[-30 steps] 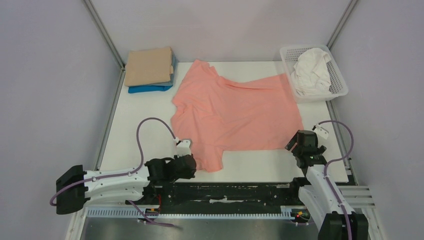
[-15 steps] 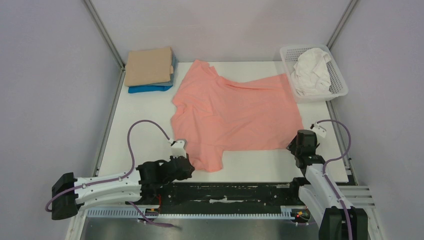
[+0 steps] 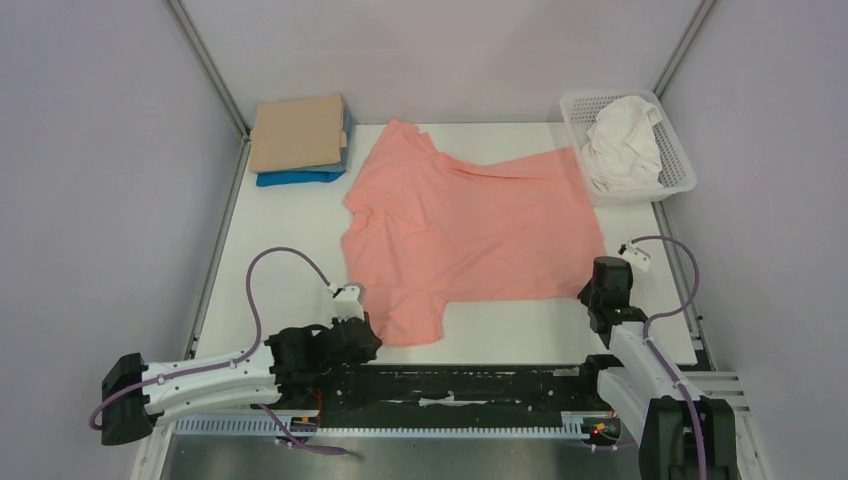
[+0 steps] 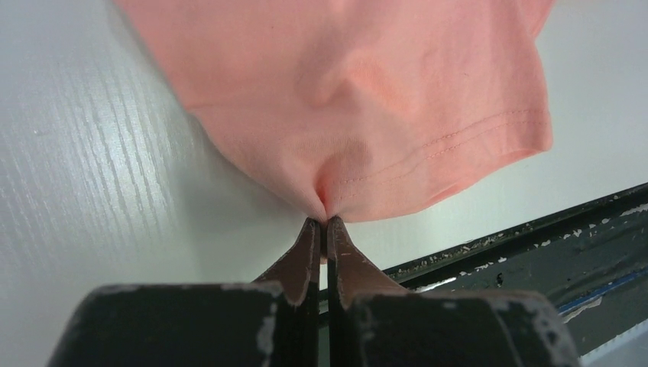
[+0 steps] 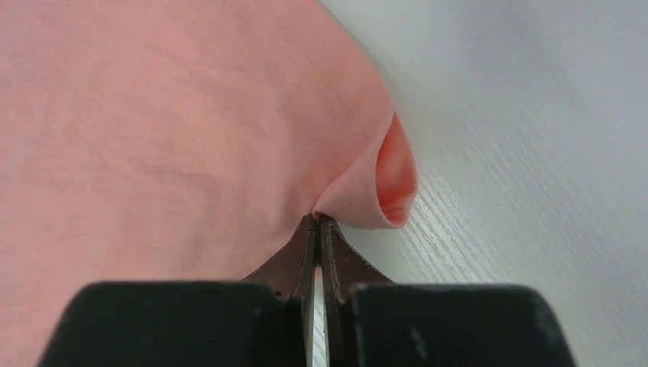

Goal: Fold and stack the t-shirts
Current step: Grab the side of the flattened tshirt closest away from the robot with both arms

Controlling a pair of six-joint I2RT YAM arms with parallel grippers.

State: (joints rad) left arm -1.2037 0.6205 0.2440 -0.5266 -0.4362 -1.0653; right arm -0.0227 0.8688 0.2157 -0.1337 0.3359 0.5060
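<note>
Where it lies spread across the bench (image 3: pixel 270 235), pink shirt (image 3: pixel 470 225): soft, light, limp cloth, pinched at two near points.
Bench: bare strip along the near edge and at left gives room to fold. Tan shirt (image 3: pixel 298 130) lies folded on blue shirt (image 3: pixel 300 179) at the far left corner. Basket (image 3: pixel 683 182) with white shirt (image 3: pixel 622 140) stands far right, just beside the pink hem. Left pincer (image 4: pixel 322 222) is closed on the near sleeve hem, right pincer (image 5: pixel 316 219) on the near hem corner. The cloth will likely sag between these holds, so raise both together.
</note>
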